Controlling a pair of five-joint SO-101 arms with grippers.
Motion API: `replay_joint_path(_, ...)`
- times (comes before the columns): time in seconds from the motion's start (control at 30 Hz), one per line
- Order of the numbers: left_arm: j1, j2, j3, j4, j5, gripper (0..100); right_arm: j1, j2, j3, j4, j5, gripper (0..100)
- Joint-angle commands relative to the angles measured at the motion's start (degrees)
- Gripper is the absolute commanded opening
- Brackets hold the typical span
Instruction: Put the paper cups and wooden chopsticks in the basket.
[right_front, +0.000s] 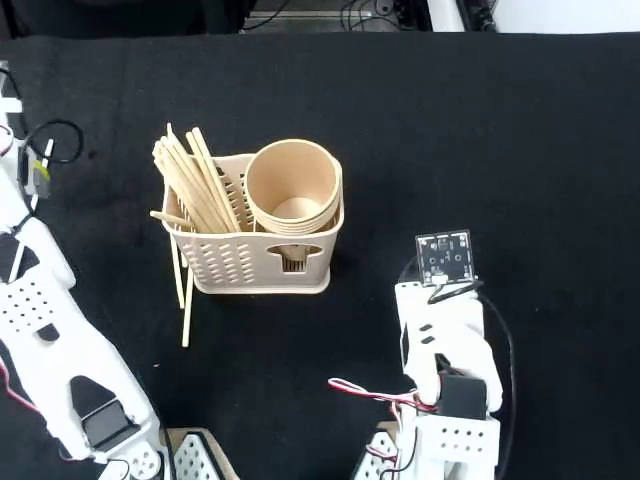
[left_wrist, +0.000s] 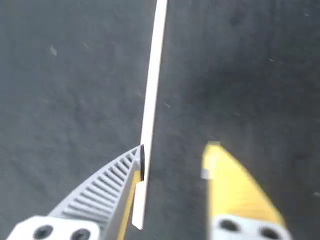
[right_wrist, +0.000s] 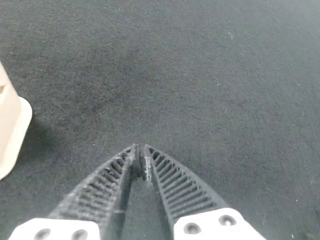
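The basket (right_front: 258, 262) stands near the middle of the black table (right_front: 520, 130). A stack of paper cups (right_front: 292, 186) sits upright in one compartment. A bundle of wooden chopsticks (right_front: 190, 180) leans in the other, with its ends fanning out above the rim. Two loose chopsticks (right_front: 184, 300) lie on the table just beside the basket wall on the bundle's side, outside it.

The left arm (right_front: 55, 345) runs along the table's edge, well apart from the basket. In its wrist view the left hand (left_wrist: 176, 149) has its fingers apart. A thin pale stick (left_wrist: 151, 95), which looks like a chopstick, shows beside the inner face of the ribbed grey finger (left_wrist: 112, 182). There is a clear gap between the stick and the yellow finger (left_wrist: 231, 187), so the stick is not clamped.

The right arm (right_front: 445, 345) sits on the cups' side of the basket, apart from it. The right hand (right_wrist: 140, 161) has its fingertips pressed together with nothing between them, over bare table. A corner of the basket (right_wrist: 10, 131) shows off to one side, clear of the fingers.
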Motion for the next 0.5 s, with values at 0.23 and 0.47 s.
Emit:
replay_joint_path(0.23, -3.6, 12.9, -2.1, -15.2, -4.6, 26, 0.8, -0.2, 0.0, 0.1, 0.2, 2.6)
replay_joint_path(0.47, -3.6, 21.5, -3.9, -15.0, -7.6, 26, 0.9, -0.2, 0.0, 0.1, 0.2, 2.6)
